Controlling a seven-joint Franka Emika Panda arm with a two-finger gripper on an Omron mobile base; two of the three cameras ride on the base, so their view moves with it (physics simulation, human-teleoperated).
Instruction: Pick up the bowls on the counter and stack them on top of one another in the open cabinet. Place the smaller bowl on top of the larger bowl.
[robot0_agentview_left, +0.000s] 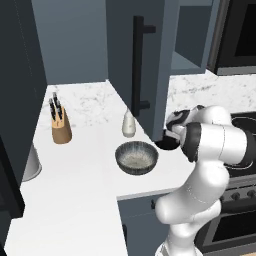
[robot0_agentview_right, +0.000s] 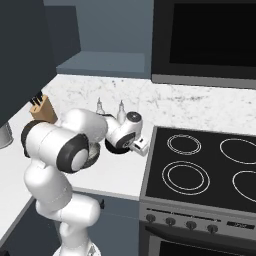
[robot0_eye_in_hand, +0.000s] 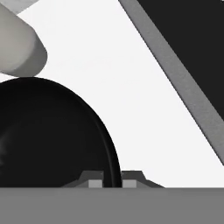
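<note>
The small glossy black bowl sits on the white marble counter, close to the stove's edge. My gripper stands over the bowl's right rim, one fingertip inside and one outside, the two close together and shut on the rim. In the base views my wrist covers most of this bowl. The wide grey speckled bowl rests just left of it on the counter. Above hangs the dark blue-grey cabinet, its door swung open with the long black handle facing me.
A white shaker bottle stands behind the grey bowl and a wooden knife block further left. The black cooktop lies right of the bowls. The cabinet's open shelf is above the counter's back.
</note>
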